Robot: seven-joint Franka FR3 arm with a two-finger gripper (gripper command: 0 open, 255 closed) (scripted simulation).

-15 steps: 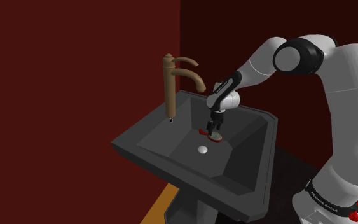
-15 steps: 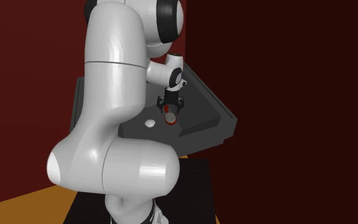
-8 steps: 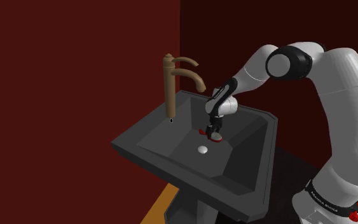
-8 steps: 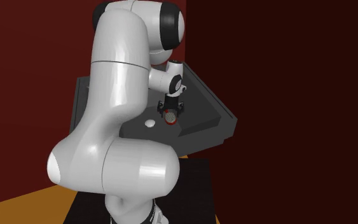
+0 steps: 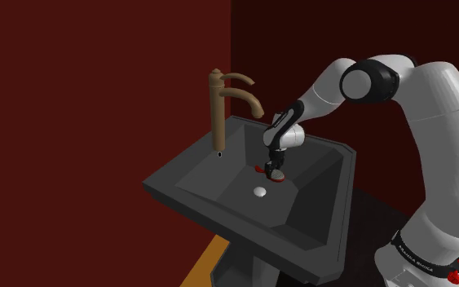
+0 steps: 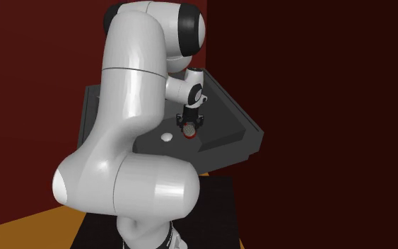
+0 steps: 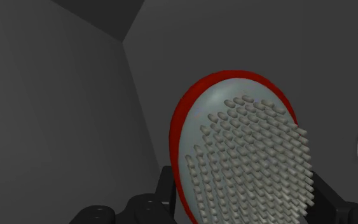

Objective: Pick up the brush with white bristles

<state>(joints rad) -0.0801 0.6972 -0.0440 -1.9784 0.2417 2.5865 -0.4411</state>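
1. Orange floor (image 5: pixel 203 265) shows below the dark grey sink (image 5: pixel 317 236).
2. A white drain (image 5: pixel 259 192) sits in the basin's bottom.
3. A brown tap (image 5: pixel 219 106) rises from the back rim, with dark red walls (image 5: pixel 97 81) behind.
4. The brush (image 7: pixel 241 159) has an oval pale grey pad, a red rim and rows of short whitish bristles. It sits low in the basin near the drain.
5. The black gripper (image 5: pixel 274 168) clasps it, a finger against each edge.
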